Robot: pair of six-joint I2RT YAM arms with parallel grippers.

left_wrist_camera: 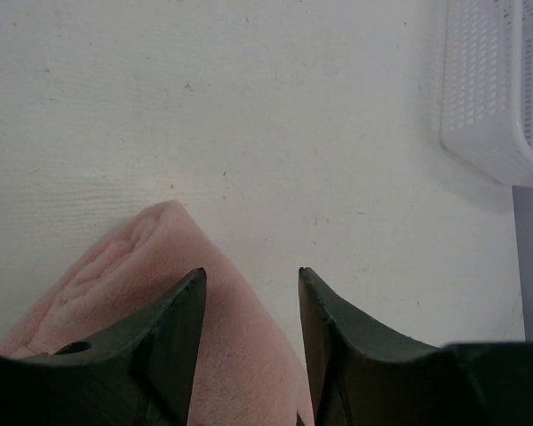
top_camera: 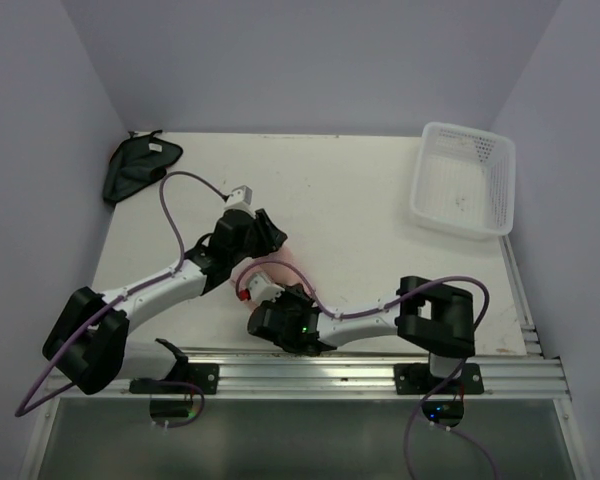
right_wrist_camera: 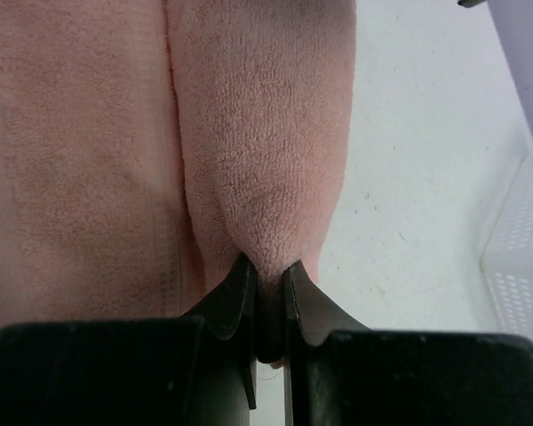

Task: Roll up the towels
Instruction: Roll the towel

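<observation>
Salmon-pink terry towel (top_camera: 292, 262) lies at lower centre of the top view, apparently partly rolled, between both grippers. The right gripper (right_wrist_camera: 268, 266) is clamped on a narrow fold at the towel's near end. The left gripper (left_wrist_camera: 251, 282) hangs over the far edge, fingers apart, gripping nothing. Risk: the narrow pinch slips and the roll loosens, or the left fingers snag the pile. The crumpled blackish cloth (top_camera: 138, 168) lies upper left and the white perforated plastic basket (top_camera: 465, 180) upper right.

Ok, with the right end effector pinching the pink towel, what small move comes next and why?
Probably open the right end effector and let go of the pink towel: the left jaws stand open over the towel's edge, while the right end effector pinches just a narrow fold, so a fresh hold could help the roll.
</observation>
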